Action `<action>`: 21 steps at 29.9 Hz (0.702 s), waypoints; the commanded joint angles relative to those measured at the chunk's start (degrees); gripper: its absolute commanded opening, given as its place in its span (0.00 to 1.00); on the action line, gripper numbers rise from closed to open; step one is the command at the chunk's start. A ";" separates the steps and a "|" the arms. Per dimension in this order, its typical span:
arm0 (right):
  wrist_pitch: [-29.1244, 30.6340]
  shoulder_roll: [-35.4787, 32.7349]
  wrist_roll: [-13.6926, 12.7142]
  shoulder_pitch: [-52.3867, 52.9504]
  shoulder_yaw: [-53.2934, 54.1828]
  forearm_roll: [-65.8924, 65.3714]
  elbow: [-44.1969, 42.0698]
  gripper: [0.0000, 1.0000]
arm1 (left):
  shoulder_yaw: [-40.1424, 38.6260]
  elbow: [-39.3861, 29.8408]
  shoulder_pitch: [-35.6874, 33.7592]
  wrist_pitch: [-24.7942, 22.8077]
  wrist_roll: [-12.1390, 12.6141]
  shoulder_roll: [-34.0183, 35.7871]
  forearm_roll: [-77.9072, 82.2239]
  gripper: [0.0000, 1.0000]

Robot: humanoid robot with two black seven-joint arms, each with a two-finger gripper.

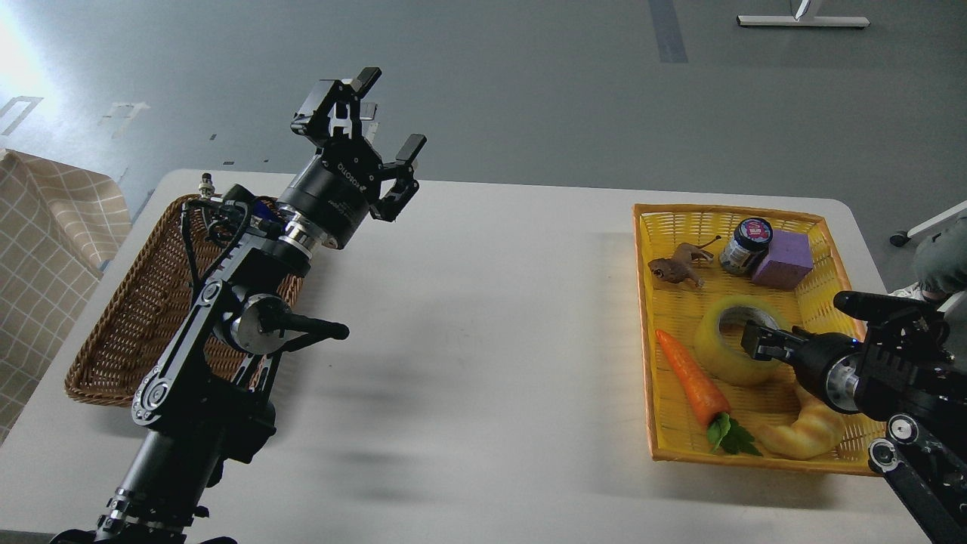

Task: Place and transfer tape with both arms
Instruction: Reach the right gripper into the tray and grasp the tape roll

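The tape (721, 347), a translucent yellow roll with a grey-white core, lies flat in the yellow basket (646, 317) on the right of the white table. My right gripper (758, 341) comes in from the right and sits at the roll's near-right rim, over its hole. It is dark and seen end-on, so its fingers cannot be told apart. My left gripper (391, 109) is open and empty, raised high above the table's back left, beside the brown wicker basket (136, 317).
The yellow basket also holds an orange carrot (691, 378), a pale croissant (804, 434), a brown toy animal (678, 268), a small jar (746, 245) and a purple block (783, 261). A checked cloth (45, 242) lies at the far left.
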 commanded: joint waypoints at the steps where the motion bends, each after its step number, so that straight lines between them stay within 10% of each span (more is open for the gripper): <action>1: 0.00 -0.06 -0.10 -0.21 -0.02 0.00 0.02 0.54 | -0.09 0.09 0.09 0.85 -0.09 0.00 0.00 0.98; 6: 0.00 -0.06 -0.89 -0.38 -0.02 0.00 0.02 0.35 | 0.00 0.09 0.09 2.61 -0.09 0.00 0.00 0.98; 21: 0.00 0.29 -0.98 -0.47 0.68 1.23 0.63 0.24 | -0.09 -0.18 0.70 2.79 -0.09 0.00 0.08 0.98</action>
